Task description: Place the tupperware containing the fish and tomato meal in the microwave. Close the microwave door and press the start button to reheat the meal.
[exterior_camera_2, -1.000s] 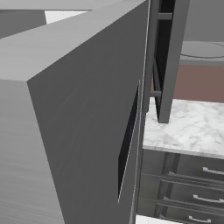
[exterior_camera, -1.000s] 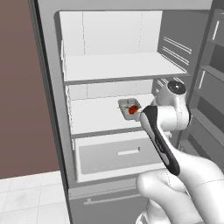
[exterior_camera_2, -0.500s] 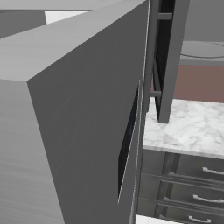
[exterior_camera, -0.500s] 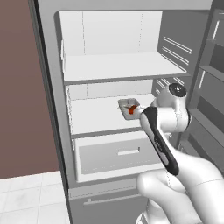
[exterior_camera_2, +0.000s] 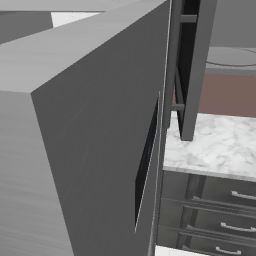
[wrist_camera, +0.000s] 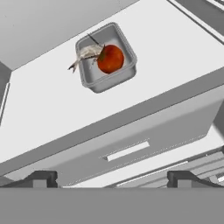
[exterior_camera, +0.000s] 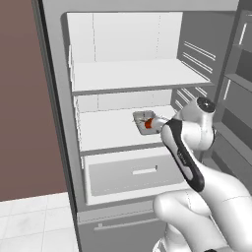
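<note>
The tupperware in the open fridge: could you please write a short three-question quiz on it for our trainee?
1. True or false: the tupperware sits on the fridge's top shelf.
2. What lies in it? A) bread B) tomato and fish C) nothing
3. Fill in: the gripper is ____ and holds nothing.

Key: 1 false, it is on the middle shelf, above the drawer. 2 B. 3 open.

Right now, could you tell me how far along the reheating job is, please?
Done: the fridge stands open. In hand: the open pincer faces the tupperware, which sits on the middle shelf with tomato and fish inside, not yet gripped. Left: lifting it, loading the microwave, closing the door, pressing start.
</note>
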